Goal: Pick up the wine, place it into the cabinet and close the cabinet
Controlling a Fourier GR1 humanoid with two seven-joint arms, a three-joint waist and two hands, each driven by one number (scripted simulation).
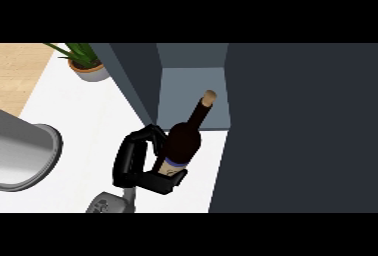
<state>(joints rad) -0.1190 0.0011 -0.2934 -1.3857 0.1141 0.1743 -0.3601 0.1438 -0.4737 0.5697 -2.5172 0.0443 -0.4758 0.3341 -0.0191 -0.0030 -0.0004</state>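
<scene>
A dark wine bottle (184,140) with a blue band and a tan cork top leans with its neck towards the cabinet's open compartment (192,90). My left hand (136,160) is on the bottle's left side, over the white counter (88,115). It is shut on the bottle, with fingers curled round the far side and the thumb at the near side. The bottle's base is hidden behind the hand. The bottle stands just in front of the compartment's lower edge. The right hand does not show.
A broad dark cabinet panel (295,125) fills the right side, and a narrower dark panel (136,80) flanks the opening's left. A potted plant (87,67) stands at the back left. A large grey metal vessel (26,155) sits at the left edge.
</scene>
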